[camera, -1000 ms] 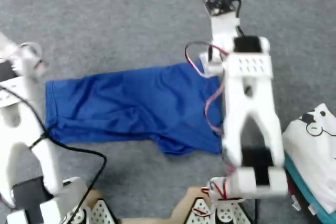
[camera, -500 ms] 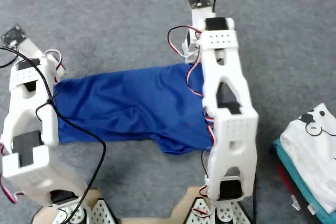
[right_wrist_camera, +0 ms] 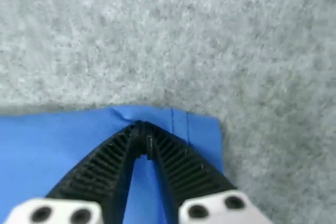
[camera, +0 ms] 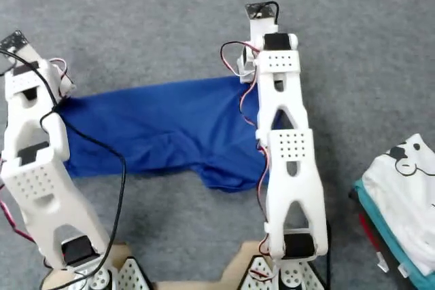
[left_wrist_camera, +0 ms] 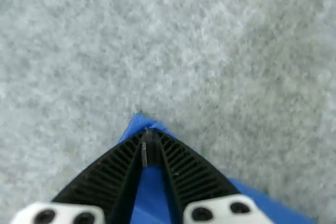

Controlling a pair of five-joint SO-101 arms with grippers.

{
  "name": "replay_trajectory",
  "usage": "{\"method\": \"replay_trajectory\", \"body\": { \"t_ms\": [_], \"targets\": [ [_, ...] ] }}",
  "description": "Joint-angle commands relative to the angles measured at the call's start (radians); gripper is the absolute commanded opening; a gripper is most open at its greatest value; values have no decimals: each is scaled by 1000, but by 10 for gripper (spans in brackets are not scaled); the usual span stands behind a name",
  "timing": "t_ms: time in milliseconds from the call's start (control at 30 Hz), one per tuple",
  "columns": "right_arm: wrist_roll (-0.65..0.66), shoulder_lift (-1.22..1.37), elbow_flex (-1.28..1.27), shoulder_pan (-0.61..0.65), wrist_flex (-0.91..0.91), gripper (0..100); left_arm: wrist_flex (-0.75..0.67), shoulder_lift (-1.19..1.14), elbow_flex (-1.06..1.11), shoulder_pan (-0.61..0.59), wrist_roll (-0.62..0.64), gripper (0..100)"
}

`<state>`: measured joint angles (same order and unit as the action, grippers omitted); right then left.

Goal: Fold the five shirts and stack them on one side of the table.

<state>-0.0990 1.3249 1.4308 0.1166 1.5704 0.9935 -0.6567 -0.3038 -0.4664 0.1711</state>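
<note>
Both grippers are clamped on the blue shirt (camera: 163, 127), the left gripper (left_wrist_camera: 148, 136) at one far corner and the right gripper (right_wrist_camera: 142, 129) at the other. The shirt lies spread between them on the grey table (camera: 136, 25), trailing back from their tips, already folded in half into a long strip. Well apart, on the right gripper's outer side, a white shirt (camera: 408, 195) rests on a teal one (camera: 380, 236). I count one blue shirt and four stacked; by that count no shirts are unaccounted for.
</note>
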Motion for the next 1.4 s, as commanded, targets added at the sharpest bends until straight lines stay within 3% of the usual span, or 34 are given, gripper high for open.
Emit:
{"method": "replay_trajectory", "body": {
  "t_ms": [0, 200, 267, 567, 667, 900, 1033, 1167, 1367],
  "targets": [
    [-5, -2, 101, -19, 6, 5, 87, -81, -212, -60, -12, 19],
    [2, -62, 196, -12, 87, 5, 269, -120, -465, -78, -15, 19],
    [57, -104, 242, 7, 149, 5, 325, -120, -557, -74, -15, 19],
    [157, -355, 206, -15, 216, 5, 635, -122, -951, -37, -15, 19],
    [206, -427, 90, -28, 218, 5, 767, -131, -1043, 14, -17, 19],
    [238, -779, -479, 15, 216, 5, 769, -120, -991, 144, -58, 19],
    [241, -938, -857, 97, 199, 5, 769, -64, -901, 157, -92, 19],
    [239, -1007, -1164, 165, 106, 5, 769, 84, -666, 158, -91, 19],
    [236, -1066, -1419, 272, -11, 5, 698, 380, -181, 161, -64, 20]
  ]
}}
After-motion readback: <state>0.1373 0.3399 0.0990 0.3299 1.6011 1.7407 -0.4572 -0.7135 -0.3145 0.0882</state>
